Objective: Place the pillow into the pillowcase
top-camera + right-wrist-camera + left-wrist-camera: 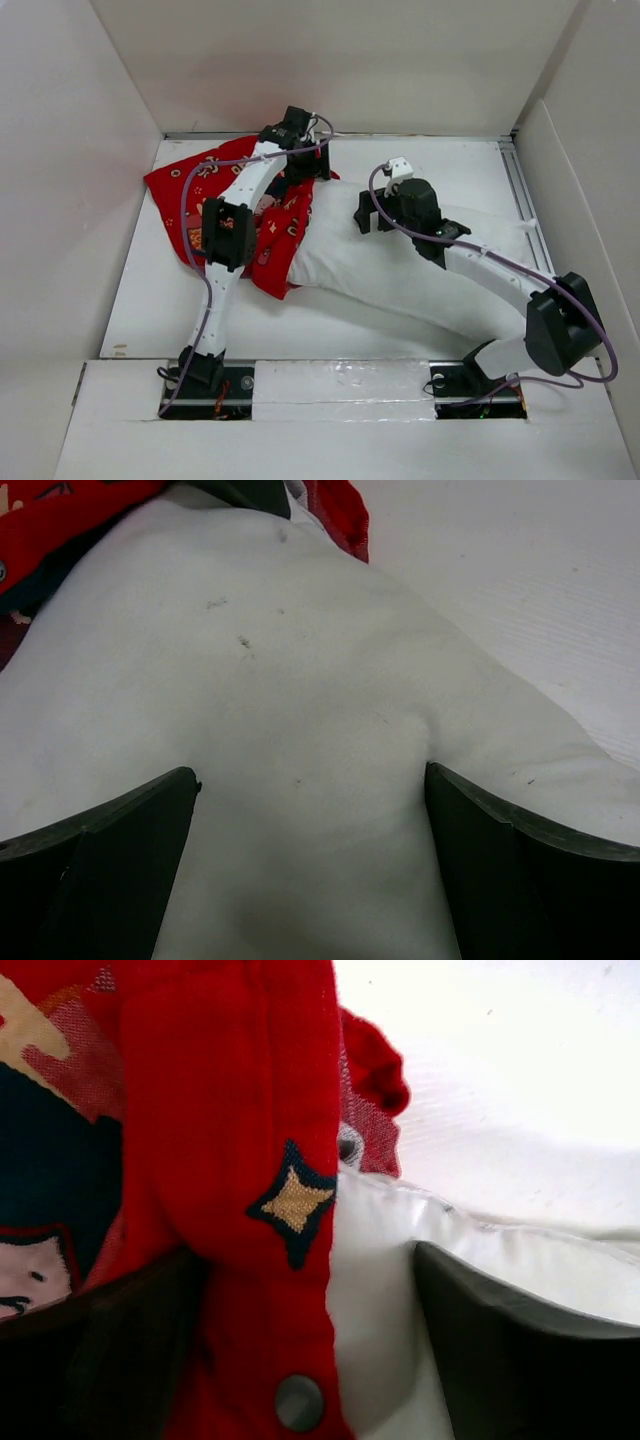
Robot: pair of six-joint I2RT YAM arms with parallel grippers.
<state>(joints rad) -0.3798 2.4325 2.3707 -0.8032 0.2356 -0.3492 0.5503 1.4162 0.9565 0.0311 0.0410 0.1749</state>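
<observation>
The red pillowcase (pixel 195 195) lies at the back left, its open hem over the left end of the white pillow (pixel 370 270), which stretches right across the table. My left gripper (pixel 305 155) is at the far edge of the opening. In the left wrist view it (pixel 300 1260) is closing on the pillowcase (pixel 220 1110) hem with its snap button (pixel 299 1401), and a fold of pillow (pixel 370 1290) sits beside it. My right gripper (pixel 366 218) is on the pillow's top edge. In the right wrist view it (pixel 310 775) is open around a bulge of pillow (pixel 300 630), with the pillowcase (pixel 60 510) at top left.
White walls (pixel 80 150) enclose the table on the left, back and right. A metal rail (pixel 522 200) runs along the right side. A white ledge (pixel 340 375) crosses the front between the arm bases. Bare table (pixel 460 170) shows at the back right.
</observation>
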